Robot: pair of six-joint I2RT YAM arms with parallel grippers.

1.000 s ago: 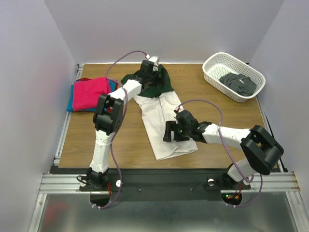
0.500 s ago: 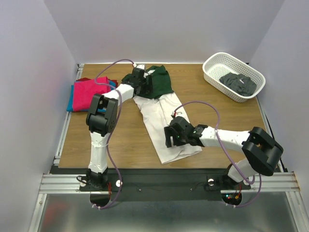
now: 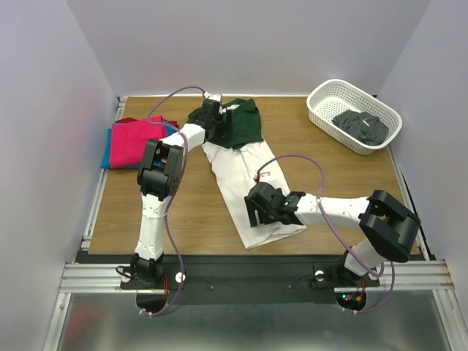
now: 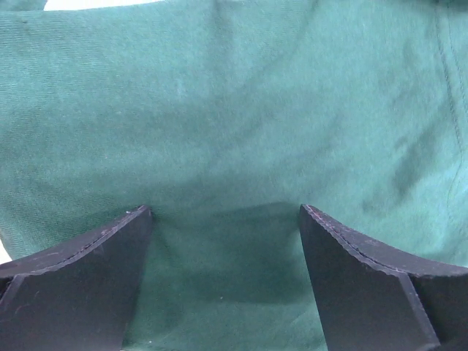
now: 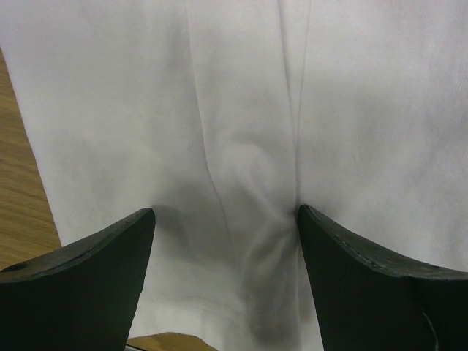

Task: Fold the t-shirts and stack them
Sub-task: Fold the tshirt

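One white t-shirt [image 3: 245,175] with green sleeves lies mid-surface [image 3: 190,212] as a long strip, green end far, white hem near and slightly right. Left gripper [image 4: 227,212] is open, down on the green end. Right gripper [image 5: 227,212] is open over the white hem, nothing pinched. Folded stack [image 3: 135,140] sits far left, nearer the left arm. No writing readable

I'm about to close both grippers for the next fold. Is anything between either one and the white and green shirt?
Nothing visible stands in the way. The left gripper is open with only the green cloth of the shirt directly below its fingers. The right gripper is open over bare white cloth near the hem.
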